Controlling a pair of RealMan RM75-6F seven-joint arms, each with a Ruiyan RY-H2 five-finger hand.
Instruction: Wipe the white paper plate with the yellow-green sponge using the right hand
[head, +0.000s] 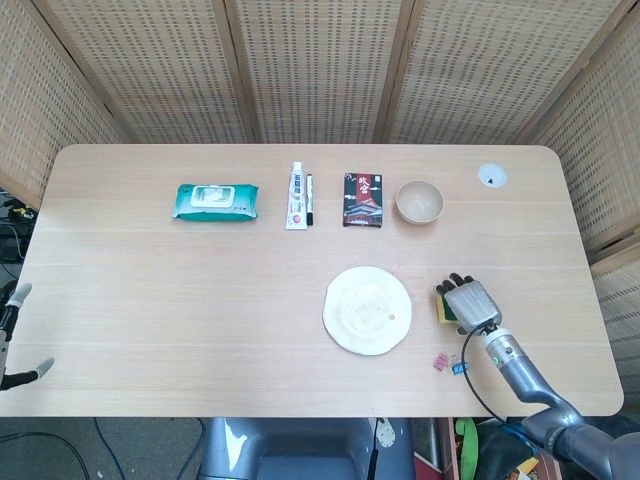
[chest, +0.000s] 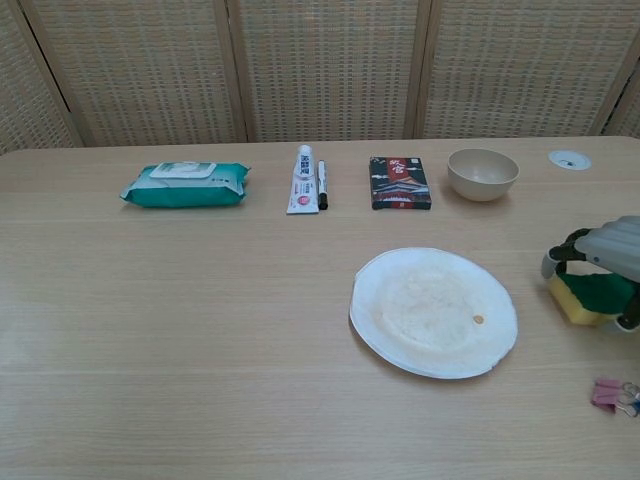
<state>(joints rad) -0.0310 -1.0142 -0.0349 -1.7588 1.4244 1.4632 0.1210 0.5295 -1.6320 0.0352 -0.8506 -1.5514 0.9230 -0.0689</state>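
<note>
The white paper plate (head: 367, 310) (chest: 433, 312) lies right of the table's middle, with a small orange speck near its right rim. Just to its right, the yellow-green sponge (head: 441, 309) (chest: 585, 295) lies flat on the table, green side up. My right hand (head: 471, 301) (chest: 612, 250) is arched over the sponge. Its fingers curve down past the far left corner and its thumb comes down at the near right. Most of the sponge is hidden in the head view. My left hand (head: 10, 310) hangs off the table's left edge, fingers apart and empty.
Along the back stand a green wipes pack (head: 214, 201), a toothpaste tube (head: 296, 197) with a pen (head: 309, 199), a dark card box (head: 362, 199) and a beige bowl (head: 419, 201). Binder clips (head: 450, 363) (chest: 615, 395) lie near the front edge, just below the sponge.
</note>
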